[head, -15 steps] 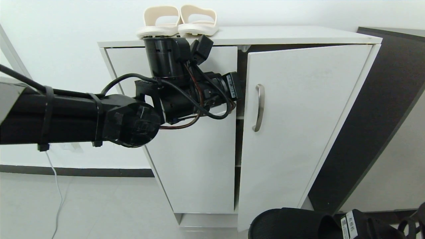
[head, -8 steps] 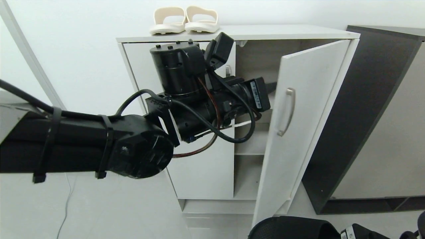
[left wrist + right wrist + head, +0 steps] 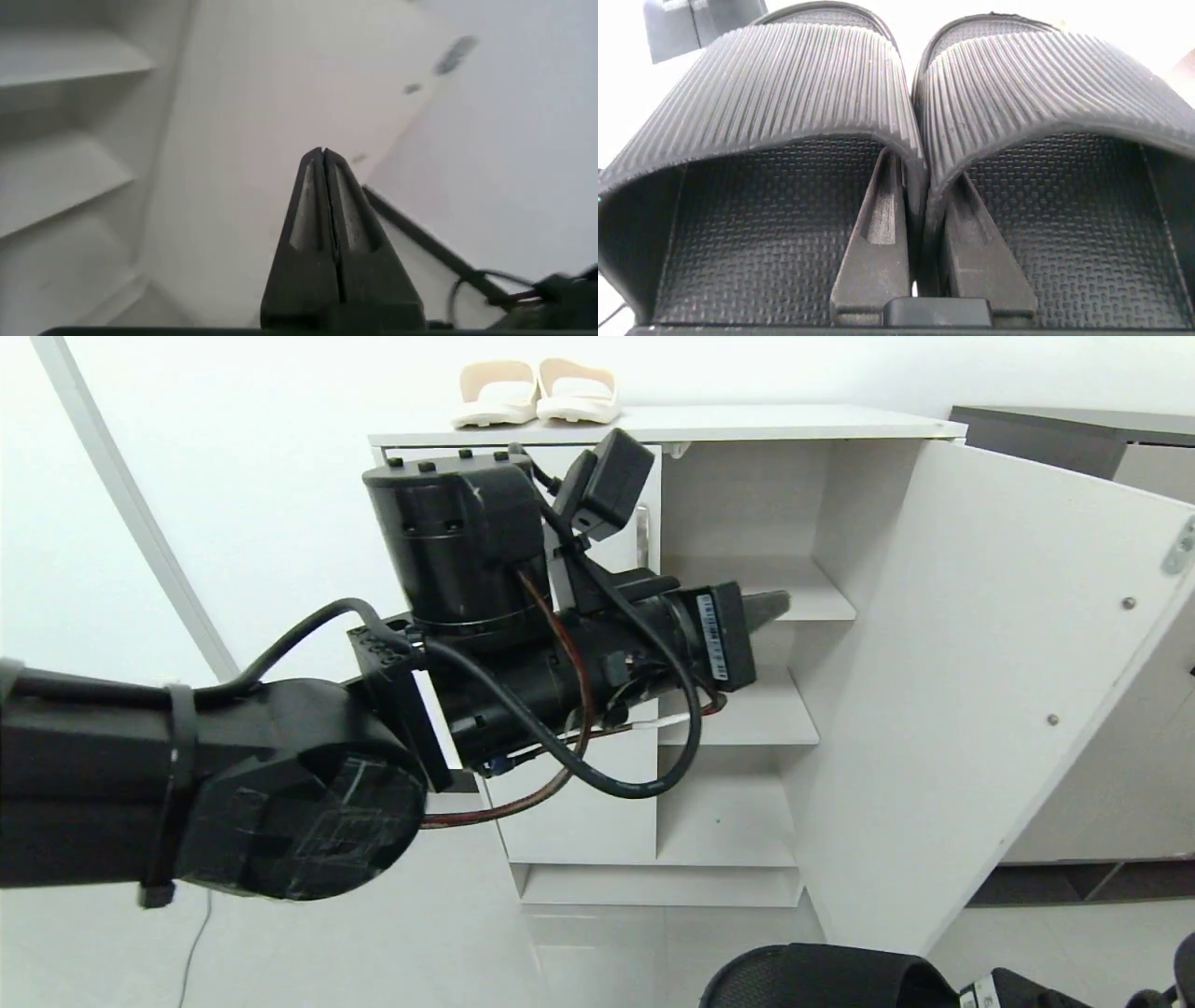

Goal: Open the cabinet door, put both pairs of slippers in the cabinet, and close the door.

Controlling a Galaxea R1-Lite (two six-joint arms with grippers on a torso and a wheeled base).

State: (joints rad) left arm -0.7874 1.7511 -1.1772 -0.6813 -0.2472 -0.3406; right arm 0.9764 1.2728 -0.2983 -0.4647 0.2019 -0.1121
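black slippers (image 3: 785,112), ribbed straps side by side, are held as a pair in the right claw (image 3: 923,173). one of its fingers (image 3: 878,243) sits inside each shoe, and the two are squeezed together on the adjoining inner walls. the pair's long axis runs in line with those fingers, pointing away from the wrist. in the head view the black slippers (image 3: 822,975) sit at the bottom edge of the frame, right of centre.

the cabinet (image 3: 747,425) stands above them in the upper middle. its door (image 3: 980,709) is swung wide to the right of the frame, with the inner face showing. the bared shelves (image 3: 738,714) lie straight up the frame from the held pair, so the right arm looks the nearer one for loading, and its way in seems to be up and forward, toes leading.

what stands in that line is the left claw (image 3: 770,607). it is pressed fully shut with nothing in it, and its tip hangs just in front of the upper shelf, the left arm crossing the opening from the left of the frame. the left wrist view shows that same claw (image 3: 322,159) shut, against shelf edges and the door's inside. by my reading, the left arm needs to clear out leftward first.

cream slippers (image 3: 537,392) rest on the cabinet top, upper centre, well apart from both claws.
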